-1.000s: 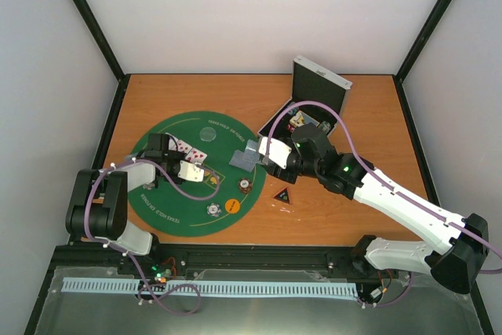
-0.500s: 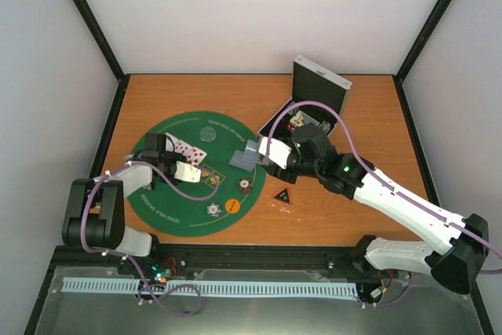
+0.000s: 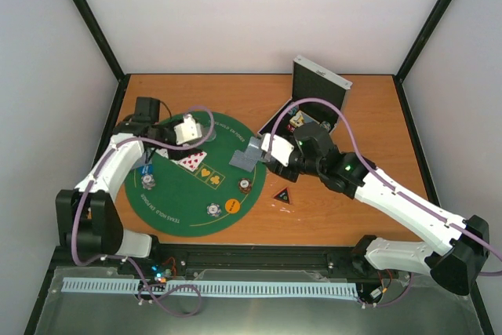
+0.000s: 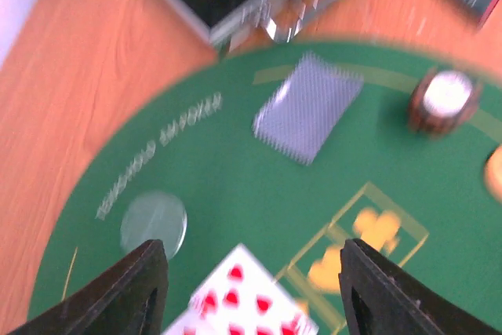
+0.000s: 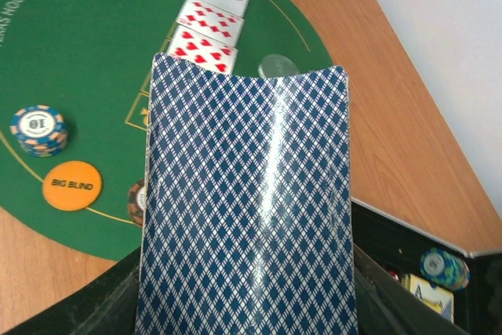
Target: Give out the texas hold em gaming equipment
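My right gripper (image 5: 247,307) grips a deck of blue-backed playing cards (image 5: 247,209), held above the right edge of the green mat (image 3: 176,194); the deck (image 3: 247,154) stands in front of the silver case. Open and holding nothing, my left gripper (image 4: 251,260) hovers over face-up red cards (image 4: 243,304) on the mat, beside the clear disc (image 4: 154,223). Seen from above, the left gripper (image 3: 187,143) is at the mat's far side. On the mat lie a blue chip stack (image 3: 147,180), a white chip (image 3: 212,209), an orange disc (image 3: 233,205) and a red chip (image 3: 245,185).
The black triangular marker (image 3: 284,194) lies on the wood just right of the mat. The open silver case (image 3: 318,88) stands at the back right with more chips (image 5: 443,266) inside. White walls enclose the table.
My left gripper has opened and swung from the mat's middle to its far side, leaving the face-up cards lying on the mat. The right arm and deck have not moved.
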Available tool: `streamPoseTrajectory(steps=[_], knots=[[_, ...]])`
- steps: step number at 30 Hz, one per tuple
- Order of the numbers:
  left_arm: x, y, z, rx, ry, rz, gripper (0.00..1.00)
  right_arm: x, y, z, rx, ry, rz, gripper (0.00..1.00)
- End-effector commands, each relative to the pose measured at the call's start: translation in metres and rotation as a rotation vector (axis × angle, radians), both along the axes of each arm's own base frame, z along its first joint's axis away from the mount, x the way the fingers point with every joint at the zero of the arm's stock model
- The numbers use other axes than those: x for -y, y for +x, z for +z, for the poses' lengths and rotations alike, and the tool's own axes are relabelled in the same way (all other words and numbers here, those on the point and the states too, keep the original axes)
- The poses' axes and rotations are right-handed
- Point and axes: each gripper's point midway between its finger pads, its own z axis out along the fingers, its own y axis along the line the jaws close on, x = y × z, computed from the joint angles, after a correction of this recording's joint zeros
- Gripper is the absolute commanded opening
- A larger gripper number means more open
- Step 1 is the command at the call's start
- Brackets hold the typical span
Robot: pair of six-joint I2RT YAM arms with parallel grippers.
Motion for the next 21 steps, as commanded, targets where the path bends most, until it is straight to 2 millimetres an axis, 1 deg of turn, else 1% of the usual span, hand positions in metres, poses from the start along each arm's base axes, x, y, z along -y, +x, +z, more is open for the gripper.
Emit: streamPoseTrajectory(steps=[1,3,6,7,11,14,17,21], knots=[[0.064,-0.041,0.048,-0.235,-0.297,0.001,0.62,0.02,0.018,0.023,0.019,0.07,-0.117,0.53],[0.085,-0.044,0.043,-0.302,-0.281,0.014,0.61,0.032,0.028,0.024,0.006,0.07,-0.178,0.52],[0.107,-0.047,0.035,-0.345,-0.24,0.019,0.61,0.051,0.039,0.026,-0.005,0.075,-0.263,0.52],[0.113,-0.051,0.032,-0.344,-0.223,0.0,0.61,0.057,0.041,0.026,-0.007,0.079,-0.289,0.52],[0.136,-0.073,0.022,-0.341,-0.152,-0.099,0.62,0.08,0.054,0.025,-0.027,0.115,-0.378,0.52],[0.154,-0.091,0.016,-0.358,-0.127,-0.18,0.62,0.094,0.064,0.022,-0.052,0.131,-0.432,0.52],[0.176,-0.11,0.005,-0.341,-0.068,-0.261,0.62,0.11,0.075,0.016,-0.084,0.145,-0.495,0.52],[0.203,-0.124,0.0,-0.318,-0.03,-0.322,0.64,0.132,0.087,0.009,-0.123,0.164,-0.578,0.52]])
